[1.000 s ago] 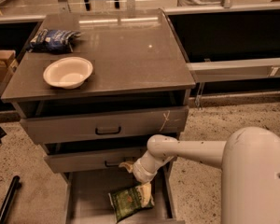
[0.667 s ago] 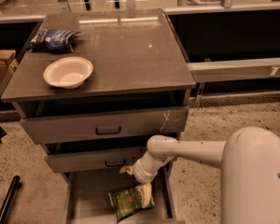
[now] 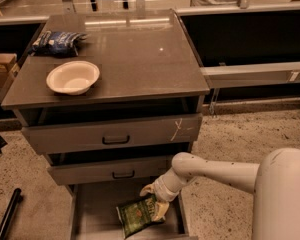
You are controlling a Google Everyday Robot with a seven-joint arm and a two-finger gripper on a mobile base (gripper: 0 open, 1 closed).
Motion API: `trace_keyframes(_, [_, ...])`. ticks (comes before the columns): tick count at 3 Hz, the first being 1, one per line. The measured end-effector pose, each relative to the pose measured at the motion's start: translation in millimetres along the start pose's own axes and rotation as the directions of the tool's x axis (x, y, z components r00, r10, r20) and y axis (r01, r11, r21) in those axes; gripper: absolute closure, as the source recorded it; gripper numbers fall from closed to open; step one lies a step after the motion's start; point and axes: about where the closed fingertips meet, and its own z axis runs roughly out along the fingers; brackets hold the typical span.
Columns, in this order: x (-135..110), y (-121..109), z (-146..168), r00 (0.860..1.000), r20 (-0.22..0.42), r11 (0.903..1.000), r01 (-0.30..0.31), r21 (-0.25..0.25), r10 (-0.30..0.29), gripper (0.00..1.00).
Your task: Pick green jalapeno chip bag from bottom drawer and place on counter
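Note:
The green jalapeno chip bag lies flat on the floor of the open bottom drawer, right of its middle. My gripper reaches down into the drawer from the right, at the bag's upper right corner. It is open, with one finger above the bag's top edge and the other over its right end. The counter is the glossy top of the cabinet above.
A white bowl and a dark blue chip bag sit on the counter's left side. The two upper drawers stand slightly ajar above the arm. A narrow grey ledge runs to the right. A cardboard box stands at left.
My gripper has moved down and a little right, from just above the bag to its upper right corner. The bag has not moved.

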Motion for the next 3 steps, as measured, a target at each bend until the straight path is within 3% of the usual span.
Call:
trace_keyframes(1, [29.6,1.4,8.3,0.999,0.030,0.9978,-0.036,0.056,0.035,0.27])
trace_keyframes(3, [102.6,-11.6,73.9,0.989,0.096,0.9773,-0.130,0.167,0.115,0.30])
